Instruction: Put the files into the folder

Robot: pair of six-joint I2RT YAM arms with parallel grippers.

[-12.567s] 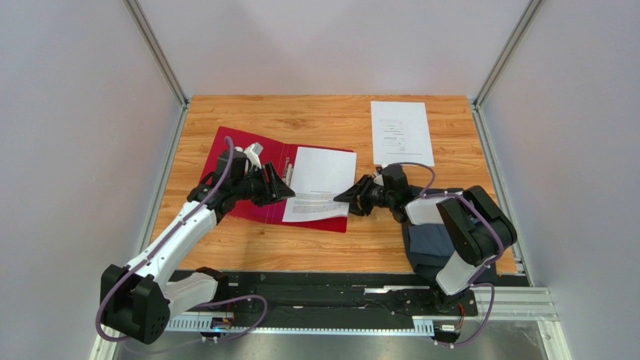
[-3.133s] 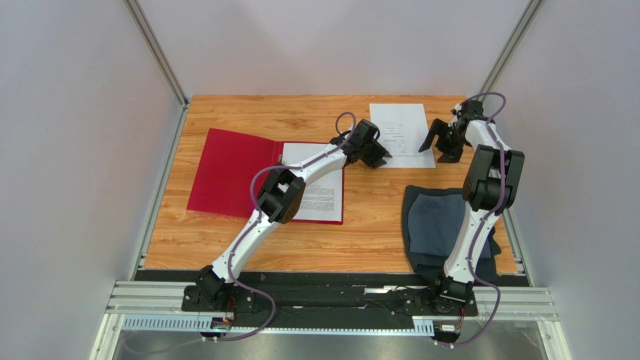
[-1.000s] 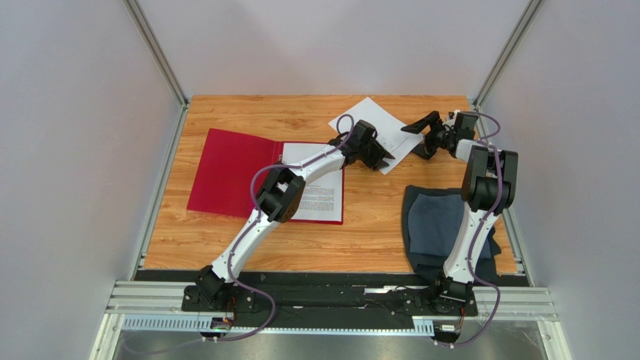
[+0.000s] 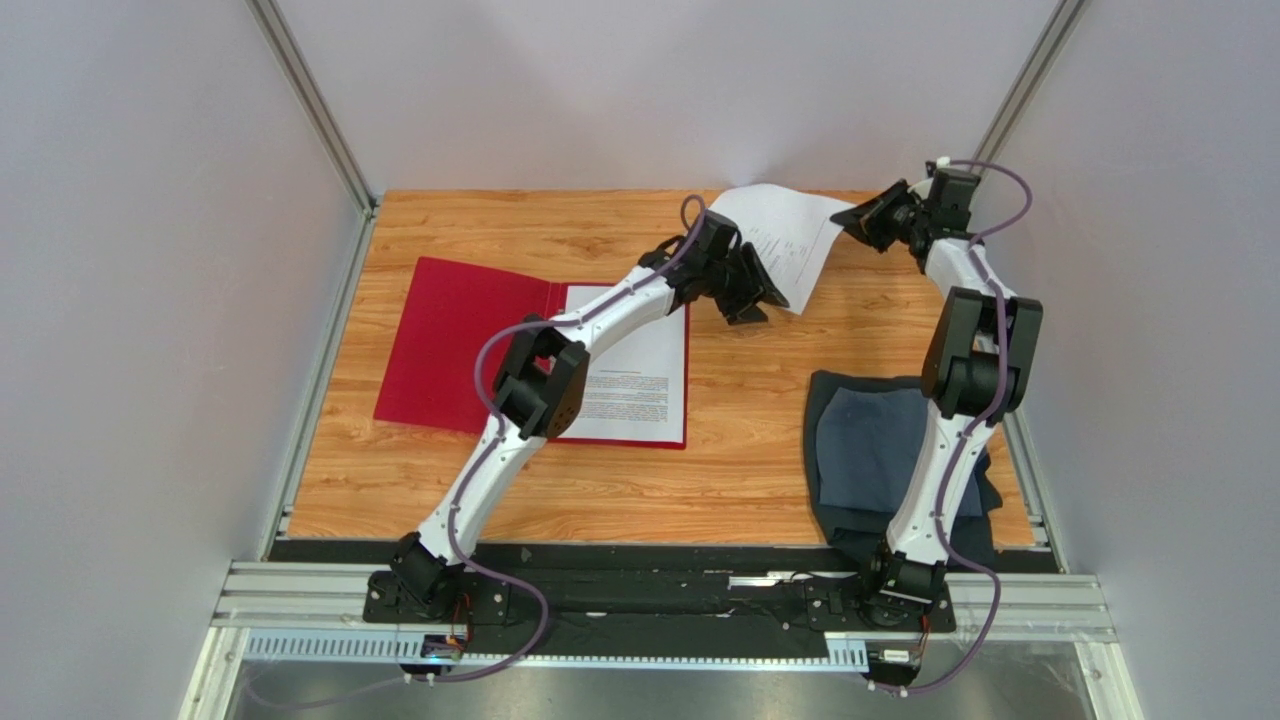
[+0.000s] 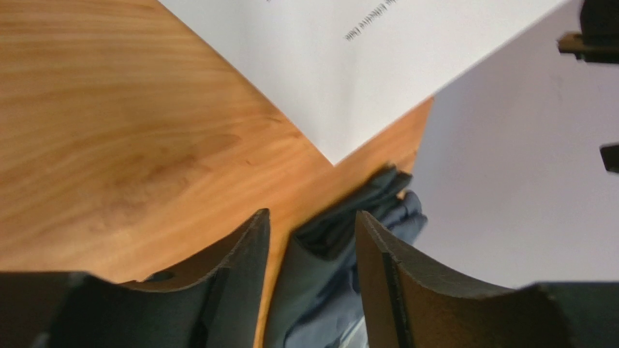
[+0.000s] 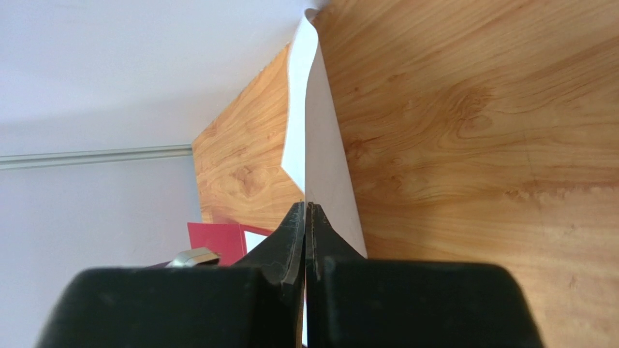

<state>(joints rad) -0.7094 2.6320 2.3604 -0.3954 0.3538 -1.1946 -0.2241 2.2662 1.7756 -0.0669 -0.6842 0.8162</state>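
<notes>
The red folder point(image 4: 451, 342) lies open on the wooden table, left of centre, with one printed sheet point(image 4: 643, 375) on its right half. My right gripper point(image 4: 876, 218) is shut on the edge of the second sheet point(image 4: 781, 233) and holds it lifted and curled at the far right; the right wrist view shows that sheet point(image 6: 320, 152) edge-on between the closed fingers. My left gripper point(image 4: 747, 294) is open, just under and beside the sheet's lower corner. In the left wrist view the sheet point(image 5: 378, 65) hangs above the open fingertips point(image 5: 256, 239), not touching.
A dark grey-blue folded cloth point(image 4: 876, 450) lies at the near right of the table, also visible in the left wrist view point(image 5: 341, 275). Grey walls and metal frame posts close in the table on three sides.
My right gripper has closed on the second sheet and lifted its right edge up and back, curling the paper off the table. My left gripper has shifted slightly back.
</notes>
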